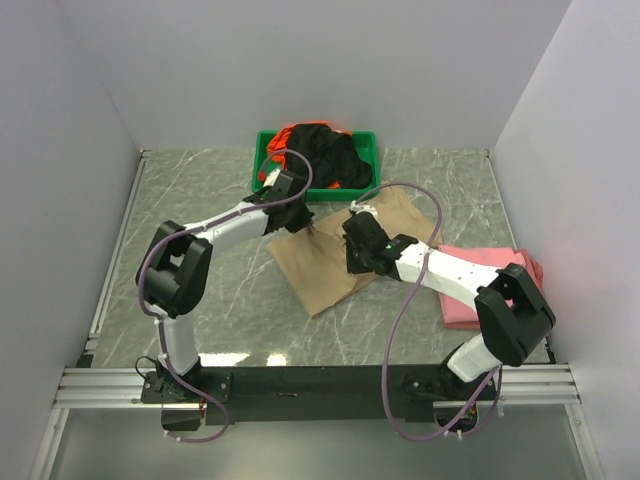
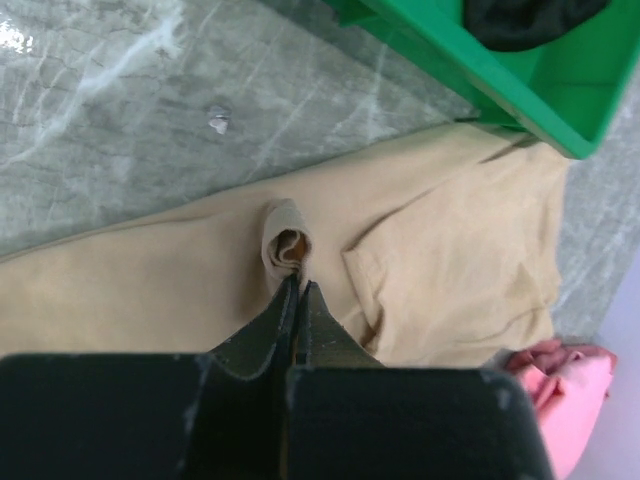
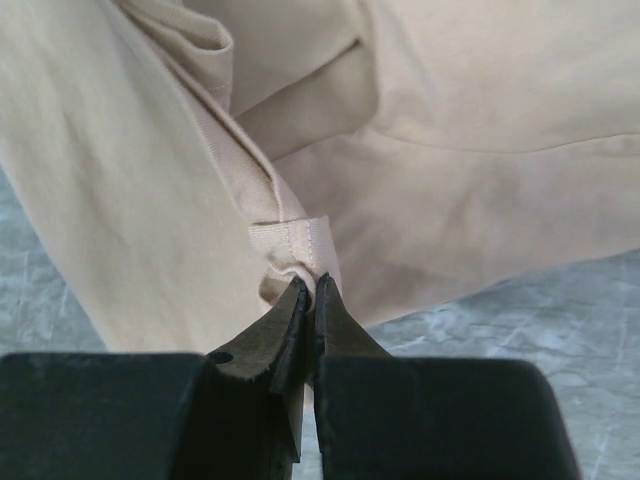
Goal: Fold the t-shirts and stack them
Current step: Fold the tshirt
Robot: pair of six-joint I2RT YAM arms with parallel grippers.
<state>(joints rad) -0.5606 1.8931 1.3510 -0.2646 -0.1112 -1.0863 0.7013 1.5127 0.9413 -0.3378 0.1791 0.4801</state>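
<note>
T-shirt tan, rumpled; left gripper and right gripper both pinch its cloth.

- Soft, even overhead light, all views bright.
- Glare on the table, far up-left of the left gripper jaws.
- Ahead of the right gripper jaws the tan t-shirt shows sharp; the housing behind blurs.

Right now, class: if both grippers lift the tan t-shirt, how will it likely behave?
Probably floppy: the tan t-shirt bunches into a small fold at the left gripper. It would likely sag between both pinches, as the right gripper grips only a hem.
</note>
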